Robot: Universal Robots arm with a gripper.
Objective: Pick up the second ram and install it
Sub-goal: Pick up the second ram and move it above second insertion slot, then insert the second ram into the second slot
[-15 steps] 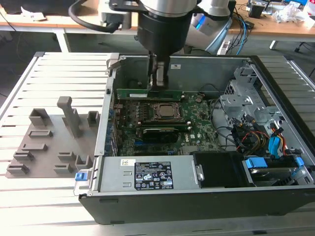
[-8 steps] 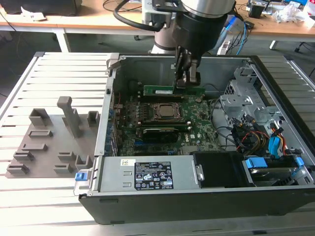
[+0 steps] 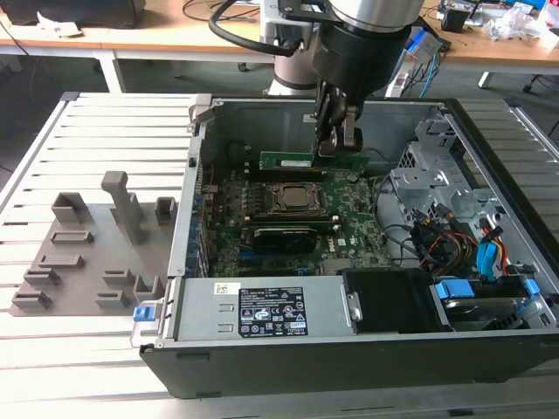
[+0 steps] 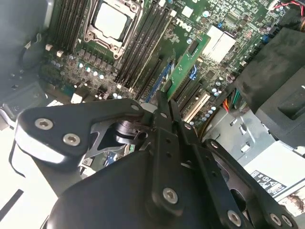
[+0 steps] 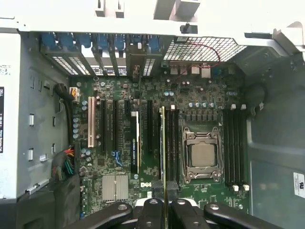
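Observation:
The second ram (image 3: 301, 161), a narrow green stick, hangs level above the motherboard (image 3: 349, 231) inside the open computer case. My gripper (image 3: 339, 150) is shut on it from above, near its middle. In the second wrist view the ram (image 4: 188, 64) sticks out from between the fingertips (image 4: 161, 102), over the slots beside the silver processor (image 4: 110, 20). The first wrist view shows the ram (image 5: 163, 152) edge-on, in line with the dark slots just beside the processor socket (image 5: 202, 153), with the gripper (image 5: 163, 204) closed around it.
A dark stick with a pale label (image 5: 135, 143) stands in a slot further from the socket. The power supply (image 3: 262, 307), drive cage (image 3: 437, 166) and cables (image 3: 437, 240) crowd the case. A grey parts fixture (image 3: 96, 253) lies on the slatted table at the exterior view's left.

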